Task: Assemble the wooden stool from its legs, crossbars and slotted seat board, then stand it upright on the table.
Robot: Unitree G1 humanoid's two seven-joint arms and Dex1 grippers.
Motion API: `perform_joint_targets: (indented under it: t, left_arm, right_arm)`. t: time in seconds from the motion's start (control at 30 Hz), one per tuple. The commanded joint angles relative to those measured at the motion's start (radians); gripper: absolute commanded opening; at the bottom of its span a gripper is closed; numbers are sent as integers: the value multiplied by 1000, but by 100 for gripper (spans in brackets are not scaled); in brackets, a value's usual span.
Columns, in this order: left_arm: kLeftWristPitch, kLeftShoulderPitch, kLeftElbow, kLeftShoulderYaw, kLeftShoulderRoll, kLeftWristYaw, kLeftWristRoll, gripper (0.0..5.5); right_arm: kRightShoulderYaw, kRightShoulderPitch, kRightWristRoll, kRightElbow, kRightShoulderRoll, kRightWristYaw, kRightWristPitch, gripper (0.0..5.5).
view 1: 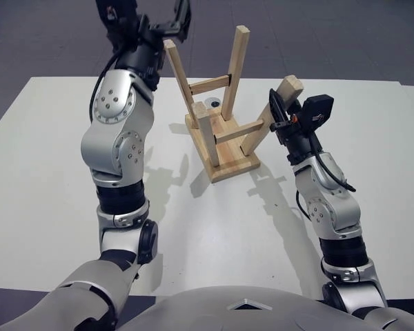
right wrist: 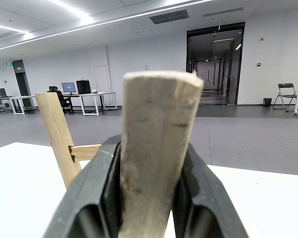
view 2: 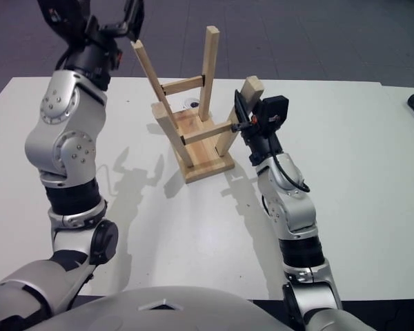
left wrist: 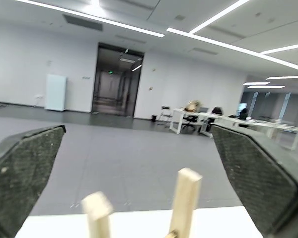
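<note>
— Stool [view 1: 221, 131] on its feet yet?
— No. It rests upside down on the white table [view 1: 55, 152], just past centre towards 12 o'clock. The seat board [view 1: 233, 164] lies on the tabletop, the four legs slant upward, and the crossbars [view 1: 210, 85] are fitted between them.
— Who has hold of it?
— Right gripper [view 1: 276, 114], at the stool's 3 o'clock, is clamped on the leaning leg [view 1: 284, 96] near its top. Left gripper [view 1: 152, 21] hangs raised at the stool's 11 o'clock, fingers [left wrist: 25, 173] spread wide and holding nothing. Two leg tops show between its pads, touching neither.
</note>
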Motion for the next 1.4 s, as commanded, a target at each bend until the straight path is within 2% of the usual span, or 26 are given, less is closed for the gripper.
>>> perform_joint_targets:
  t: [0.03,0.2,0.4,0.43,0.53,0.73,0.83,0.9,1.07,1.17,1.23,1.27,1.4]
  left_arm:
    - [75,-171,-15,-116,-39,-13,11,540]
    - [95,-107,-24,-88,-42,4,-7,540]
    - [86,-106,-11,-55,-37,8,-22,540]
    - [86,-106,-10,-49,-37,9,-24,540]
    - [84,-99,-4,-38,-32,11,-27,540]
    - [89,-73,-6,-10,-34,23,-27,540]
    - [82,-51,-7,7,-32,33,-23,540]
    - [67,-27,-4,16,-31,47,-9,540]
    - [27,21,0,70,-21,83,13,540]
    - [16,63,1,91,8,94,43,540]
    - [8,75,16,131,15,117,54,540]
    - [2,76,27,157,21,133,57,540]
    - [-33,65,61,278,50,177,31,540]
  right_arm:
    - [265,216,-242,366,-128,37,361,105]
    - [355,193,-291,451,-169,57,381,109]
    - [335,181,-234,461,-166,72,360,110]
    - [330,183,-226,456,-169,72,360,147]
    - [323,181,-224,445,-177,89,361,201]
    - [257,163,-209,386,-155,107,324,288]
    - [159,167,-139,244,-178,149,229,337]
    - [51,155,-57,122,-196,183,184,363]
    - [-219,70,224,-69,-218,282,221,438]
    - [-367,-21,416,-101,-192,296,232,479]
    - [-448,-116,502,-69,-167,238,234,513]
    - [-470,-159,528,-60,-161,213,234,535]
    - [-453,-430,474,25,-152,150,200,540]
